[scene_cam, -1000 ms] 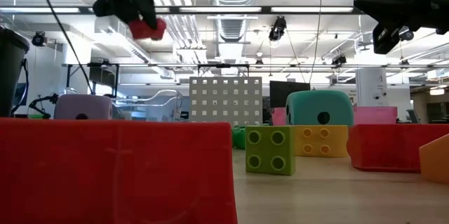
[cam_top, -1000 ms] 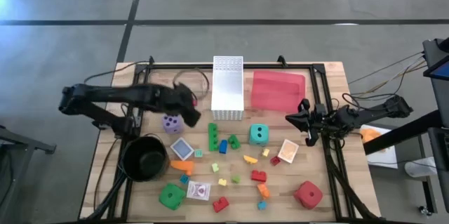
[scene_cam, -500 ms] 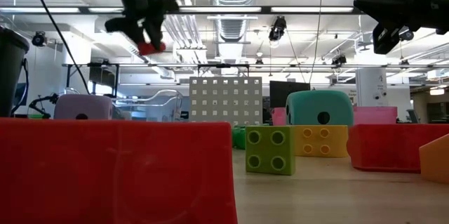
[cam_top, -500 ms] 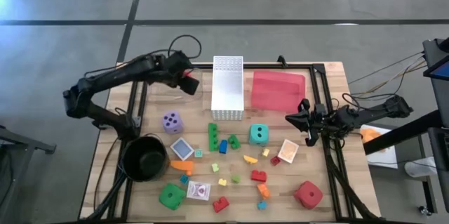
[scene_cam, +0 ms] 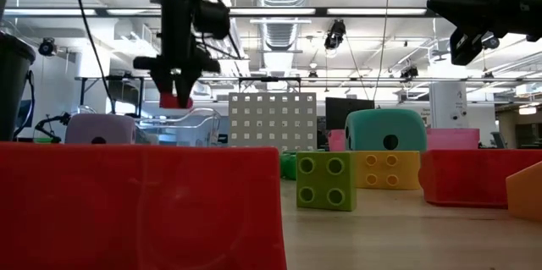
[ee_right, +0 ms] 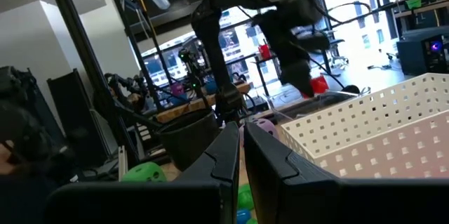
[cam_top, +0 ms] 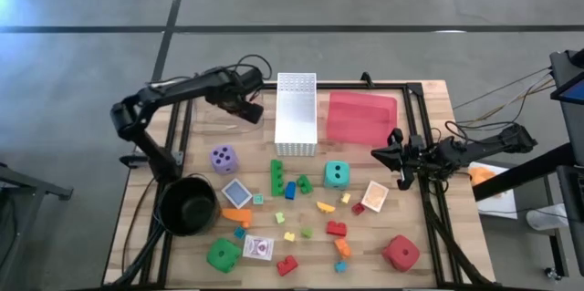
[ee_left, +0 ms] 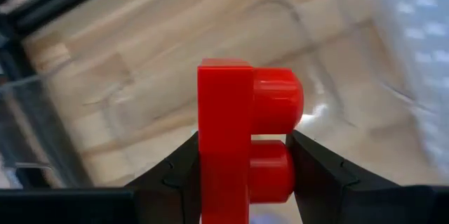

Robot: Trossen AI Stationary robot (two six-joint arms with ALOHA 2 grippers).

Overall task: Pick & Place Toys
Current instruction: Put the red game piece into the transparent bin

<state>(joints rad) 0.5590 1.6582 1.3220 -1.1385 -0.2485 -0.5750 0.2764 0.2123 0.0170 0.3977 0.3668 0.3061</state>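
The left gripper (cam_top: 246,107) is clenching a red brick (ee_left: 242,143) above a clear bin (scene_cam: 182,126) beside the white basket (cam_top: 296,113); the right gripper (cam_top: 394,156) is waiting, clenched.

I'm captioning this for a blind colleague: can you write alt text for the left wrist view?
The left hand grips a red toy brick between its two dark fingers. Blurred behind it are a clear plastic tub and a wooden tabletop.

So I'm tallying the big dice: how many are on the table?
4: purple die beside the black pot, teal die mid-table, green die front left, red die front right.
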